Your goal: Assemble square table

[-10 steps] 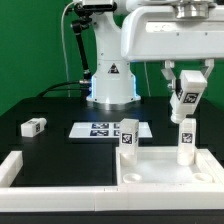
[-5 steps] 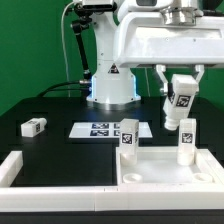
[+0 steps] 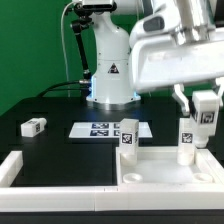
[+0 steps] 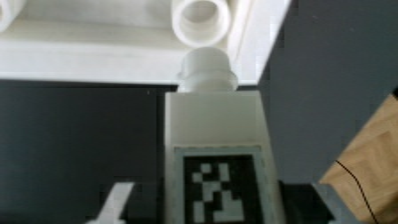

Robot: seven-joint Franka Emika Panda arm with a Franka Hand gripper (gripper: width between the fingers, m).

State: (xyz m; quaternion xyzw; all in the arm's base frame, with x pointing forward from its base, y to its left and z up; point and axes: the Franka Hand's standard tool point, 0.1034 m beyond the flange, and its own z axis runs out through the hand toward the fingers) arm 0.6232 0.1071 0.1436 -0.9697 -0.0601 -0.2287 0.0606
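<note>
Matte black table (image 3: pixel 55 150) beneath blocky white plastic leg (image 4: pixel 214 130)

The arm (image 3: pixel 180 55) above the tabletop (image 3: pixel 162 172) is blurred and cropped. The wrist view catches only part of the tabletop. The leg (image 4: pixel 214 140) over it is cropped, its tag blurred, and the end effector (image 4: pixel 214 205) shows as slivers.

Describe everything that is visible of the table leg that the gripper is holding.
The held leg is a short, blocky, white piece, plastic by its look. It has a black-and-white tag on one face and a rounded peg at its free end. The gripper clamps it from two sides. It hangs in the air, peg toward the tabletop, beside an upright leg, and seems to touch nothing else.
</note>
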